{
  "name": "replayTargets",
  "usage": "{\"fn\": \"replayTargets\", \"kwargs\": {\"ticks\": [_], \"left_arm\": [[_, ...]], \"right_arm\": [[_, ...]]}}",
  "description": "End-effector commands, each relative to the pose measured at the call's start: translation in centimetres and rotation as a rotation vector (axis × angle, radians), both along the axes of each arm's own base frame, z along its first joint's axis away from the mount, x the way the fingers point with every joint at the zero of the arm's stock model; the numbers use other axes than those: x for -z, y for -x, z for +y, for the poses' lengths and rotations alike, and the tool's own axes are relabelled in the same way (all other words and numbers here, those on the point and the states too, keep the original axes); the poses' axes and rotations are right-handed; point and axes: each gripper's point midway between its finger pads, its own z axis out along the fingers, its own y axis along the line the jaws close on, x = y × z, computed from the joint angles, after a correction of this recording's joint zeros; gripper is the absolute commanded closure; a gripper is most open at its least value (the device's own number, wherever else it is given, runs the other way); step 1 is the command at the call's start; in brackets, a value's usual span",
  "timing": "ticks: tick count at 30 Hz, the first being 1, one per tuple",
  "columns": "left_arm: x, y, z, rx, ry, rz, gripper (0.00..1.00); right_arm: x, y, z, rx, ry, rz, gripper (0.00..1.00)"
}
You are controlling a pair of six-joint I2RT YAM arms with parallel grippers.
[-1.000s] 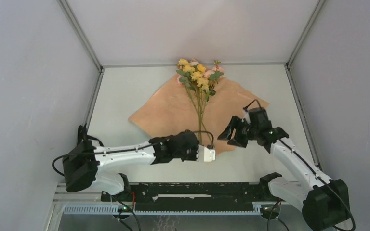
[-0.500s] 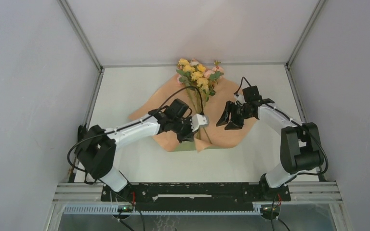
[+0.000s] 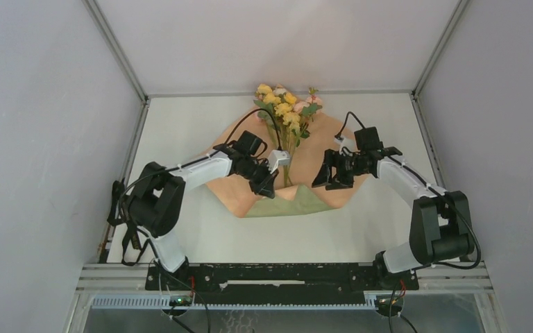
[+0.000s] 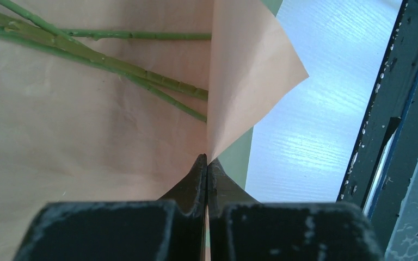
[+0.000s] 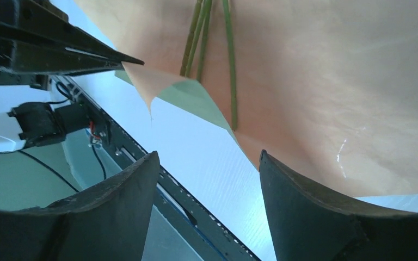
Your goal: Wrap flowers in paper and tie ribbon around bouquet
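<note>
1. Jaws of the left gripper [image 4: 207,163] are seen clamped on a lifted corner of the paper [image 4: 87,136].
2. Those of the right gripper [image 5: 206,163] are held apart, seemingly empty.
3. On the paper are laid the flowers [image 3: 286,104].

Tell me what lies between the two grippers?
Green stems of the flowers, lying on the peach paper, as the top view shows.

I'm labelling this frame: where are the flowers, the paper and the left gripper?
flowers [image 3: 284,104]: top view, on the yellow blooms.
paper [image 3: 239,198]: top view, on its peach face, near-left part.
left gripper [image 4: 207,159]: left wrist view, where the shut fingers pinch the paper.
</note>
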Motion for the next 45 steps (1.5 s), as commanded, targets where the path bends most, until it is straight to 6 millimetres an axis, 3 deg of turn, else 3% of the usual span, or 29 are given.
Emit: {"fn": "replayTargets", "kwargs": {"ticks": [1,12,14,16,17,20,22,26,30,34,36,39,42,45], "left_arm": [[-1.9,-0.8,-1.5,0.012,0.073,0.015,1.0],[-1.0,-1.6,-1.1,-0.013,0.059,0.035,1.0],[-1.0,-1.7,-1.2,-0.017,0.057,0.038,1.0],[-0.8,-1.9,-1.2,-0.027,0.052,0.043,0.99],[-0.8,-2.1,-1.1,-0.039,0.046,0.044,0.95],[-1.2,-3.2,-0.5,-0.09,0.019,0.023,0.62],[-2.5,-4.2,0.3,-0.129,0.009,-0.002,0.52],[-6.3,-5.2,2.2,-0.206,-0.05,-0.103,0.42],[-8.6,-2.3,2.0,-0.151,-0.08,-0.11,0.43],[-8.6,2.1,-0.1,-0.019,-0.09,-0.032,0.51],[-8.0,3.7,-1.9,0.021,-0.051,0.02,0.53],[-5.2,2.4,-3.9,-0.061,-0.028,0.056,0.56],[-0.5,-1.0,-3.0,-0.173,-0.159,-0.019,0.62],[2.1,-1.8,-1.8,-0.222,-0.244,-0.008,0.64]], "right_arm": [[1.2,0.0,-0.4,-0.024,0.106,-0.074,0.23],[6.6,0.0,0.8,-0.074,0.216,0.007,0.25],[6.8,0.0,1.1,-0.074,0.187,0.023,0.35],[6.8,0.0,1.4,-0.081,0.162,0.033,0.62],[6.7,0.0,1.5,-0.081,0.153,0.035,0.73],[6.5,-0.3,1.6,-0.064,0.128,0.042,0.98],[6.5,-0.6,1.8,-0.042,0.107,0.055,1.0],[6.8,-1.1,2.0,-0.011,0.089,0.075,1.0],[7.5,-1.4,1.4,0.038,0.11,0.112,1.0],[8.2,-1.7,0.4,0.114,0.135,0.153,1.0],[8.3,-1.9,0.1,0.157,0.123,0.162,1.0],[8.2,-2.1,0.3,0.188,0.087,0.161,1.0],[8.0,-2.0,0.8,0.174,0.074,0.158,1.0],[8.1,-2.0,0.3,0.188,0.094,0.154,0.98]]}}
